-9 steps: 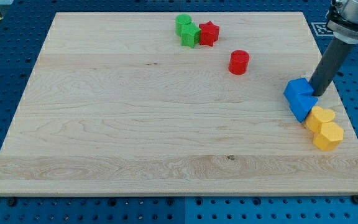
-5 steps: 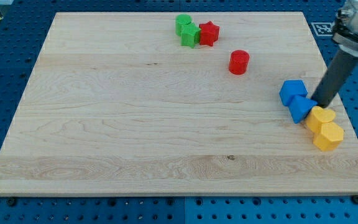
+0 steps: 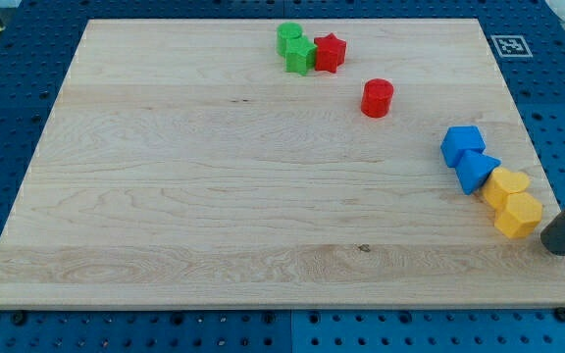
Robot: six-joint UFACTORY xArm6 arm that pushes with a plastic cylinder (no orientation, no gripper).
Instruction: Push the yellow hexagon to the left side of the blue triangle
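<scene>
The yellow hexagon [image 3: 518, 216] lies near the board's right edge, touching a second yellow block [image 3: 505, 184] just above it. The blue triangle [image 3: 475, 171] touches that upper yellow block on its upper left. A blue cube-like block [image 3: 462, 145] sits against the triangle's top. My tip [image 3: 559, 248] is at the right edge of the board, just right of and slightly below the yellow hexagon, a small gap apart from it. Only the rod's lower end shows.
A red cylinder [image 3: 377, 98] stands above and left of the blue blocks. Near the view's top, two green blocks [image 3: 293, 48] and a red star [image 3: 330, 52] cluster together. The wooden board [image 3: 214, 196] ends just right of the yellow blocks.
My tip has moved from beside the blue triangle's right, down past the yellow blocks, to the hexagon's lower right. The blue blocks shifted slightly left earlier and now rest still.
</scene>
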